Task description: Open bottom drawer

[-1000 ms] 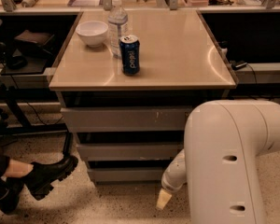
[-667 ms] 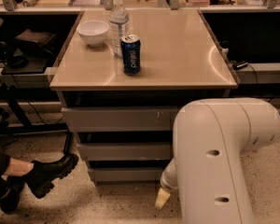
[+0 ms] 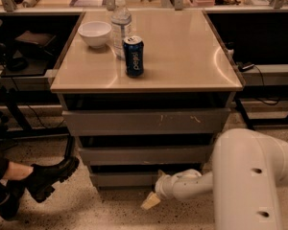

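The bottom drawer point(image 3: 125, 179) is the lowest, shortest grey front of the cabinet and sits flush, shut. Above it are the middle drawer point(image 3: 144, 155) and the wide top drawer point(image 3: 144, 122) with pale scratch marks. My gripper point(image 3: 154, 194) is low near the floor, right at the front of the bottom drawer, a little right of its middle. Its tan tip point(image 3: 150, 201) points down and left. My white arm point(image 3: 249, 176) fills the lower right and reaches left to it.
On the beige cabinet top point(image 3: 182, 56) stand a white bowl point(image 3: 95, 33), a clear water bottle point(image 3: 121, 25) and a blue can point(image 3: 134, 56). A person's black boot point(image 3: 48, 177) rests on the speckled floor at the left. Dark shelving flanks both sides.
My arm's bulk has dropped lower and to the right, the forearm now lies nearly level, and the gripper has shifted left along the bottom drawer's front. The drawers have not moved.
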You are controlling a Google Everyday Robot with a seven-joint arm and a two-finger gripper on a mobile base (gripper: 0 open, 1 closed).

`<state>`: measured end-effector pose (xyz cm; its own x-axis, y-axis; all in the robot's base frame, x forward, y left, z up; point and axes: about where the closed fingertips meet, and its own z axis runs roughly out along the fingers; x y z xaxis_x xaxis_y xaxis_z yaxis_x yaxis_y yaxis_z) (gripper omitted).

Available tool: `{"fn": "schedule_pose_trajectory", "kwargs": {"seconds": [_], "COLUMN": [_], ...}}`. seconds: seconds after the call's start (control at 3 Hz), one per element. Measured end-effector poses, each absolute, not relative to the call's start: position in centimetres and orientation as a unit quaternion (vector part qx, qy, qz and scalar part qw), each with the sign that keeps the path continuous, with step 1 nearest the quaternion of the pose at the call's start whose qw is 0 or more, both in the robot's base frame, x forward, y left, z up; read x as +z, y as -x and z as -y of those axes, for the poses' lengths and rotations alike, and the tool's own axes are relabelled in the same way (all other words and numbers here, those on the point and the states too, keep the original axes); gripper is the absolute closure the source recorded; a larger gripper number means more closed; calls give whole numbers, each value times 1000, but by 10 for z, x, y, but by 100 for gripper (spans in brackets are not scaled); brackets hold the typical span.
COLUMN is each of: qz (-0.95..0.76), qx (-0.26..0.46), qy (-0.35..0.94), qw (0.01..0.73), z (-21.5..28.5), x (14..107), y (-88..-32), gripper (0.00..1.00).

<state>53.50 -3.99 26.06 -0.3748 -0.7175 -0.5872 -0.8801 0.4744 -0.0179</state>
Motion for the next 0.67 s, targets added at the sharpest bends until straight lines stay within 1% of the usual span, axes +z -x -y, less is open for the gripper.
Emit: {"fn": "schedule_pose_trajectory", "kwargs": {"seconds": [0.33,0.67], "qz": [-800,-804], "qx": [175,171], "qy": [467,467], "qw": [334,326], "z": [23,24], "x": [282,272], "y": [-543,-546], "gripper": [0,0]}}
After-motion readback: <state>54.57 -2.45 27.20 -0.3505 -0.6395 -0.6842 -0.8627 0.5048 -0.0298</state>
